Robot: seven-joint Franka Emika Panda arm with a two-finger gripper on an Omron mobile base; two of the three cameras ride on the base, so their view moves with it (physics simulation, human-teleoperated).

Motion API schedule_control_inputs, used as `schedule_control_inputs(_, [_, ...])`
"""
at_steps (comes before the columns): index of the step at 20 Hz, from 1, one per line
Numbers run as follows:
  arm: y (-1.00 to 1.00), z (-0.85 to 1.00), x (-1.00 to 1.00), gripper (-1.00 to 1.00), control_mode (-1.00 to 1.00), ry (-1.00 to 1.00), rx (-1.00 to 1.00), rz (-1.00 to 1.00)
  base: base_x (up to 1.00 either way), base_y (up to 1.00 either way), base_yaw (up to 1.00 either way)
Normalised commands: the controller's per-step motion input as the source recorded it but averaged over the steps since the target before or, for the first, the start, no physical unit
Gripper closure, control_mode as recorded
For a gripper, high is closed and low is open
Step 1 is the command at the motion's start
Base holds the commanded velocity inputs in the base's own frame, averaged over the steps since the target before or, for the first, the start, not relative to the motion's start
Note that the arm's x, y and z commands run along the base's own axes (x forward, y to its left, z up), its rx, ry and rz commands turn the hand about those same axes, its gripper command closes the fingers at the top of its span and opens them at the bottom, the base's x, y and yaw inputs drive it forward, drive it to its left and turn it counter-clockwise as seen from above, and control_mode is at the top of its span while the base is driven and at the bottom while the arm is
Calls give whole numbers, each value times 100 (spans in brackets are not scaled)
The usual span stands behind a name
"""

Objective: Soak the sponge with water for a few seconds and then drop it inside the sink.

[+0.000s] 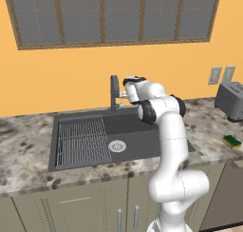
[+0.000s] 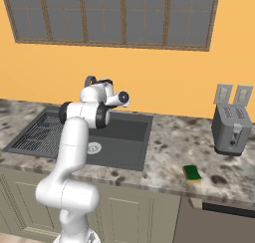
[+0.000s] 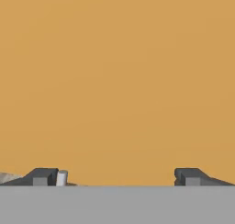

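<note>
Tool (image 3: 117,177) fingers spread wide apart, holding nothing, raised near the faucet (image 1: 114,92) above the sink (image 1: 142,140); sponge (image 2: 191,173) lies on the counter (image 2: 169,152), well apart from the sink, near the toaster (image 2: 230,129)

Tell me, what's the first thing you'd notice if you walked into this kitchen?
Probably the big white robot arm rising in front of the counter, bent toward the dark faucet at the back of the dark grey sink. Behind it glows a bright orange wall under a wide window. Off to the right, a little green sponge lies on the speckled counter, in front of a silver toaster.
</note>
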Motion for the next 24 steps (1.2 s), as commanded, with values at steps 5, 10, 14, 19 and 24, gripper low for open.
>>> schedule_control_inputs(5, [-48,-75,-25,-100,-100,7,0,-1,0,0,0])
schedule_control_inputs(10, [-53,-72,-24,-100,-100,6,0,-1,0,0,0])
schedule_control_inputs(14, [-54,-73,-26,-100,-100,5,0,-1,0,0,0])
schedule_control_inputs(19, [-55,-73,-30,-100,-100,5,0,-2,0,0,0])
schedule_control_inputs(24, [-44,-38,-15,-100,-100,6,0,-1,0,0,0])
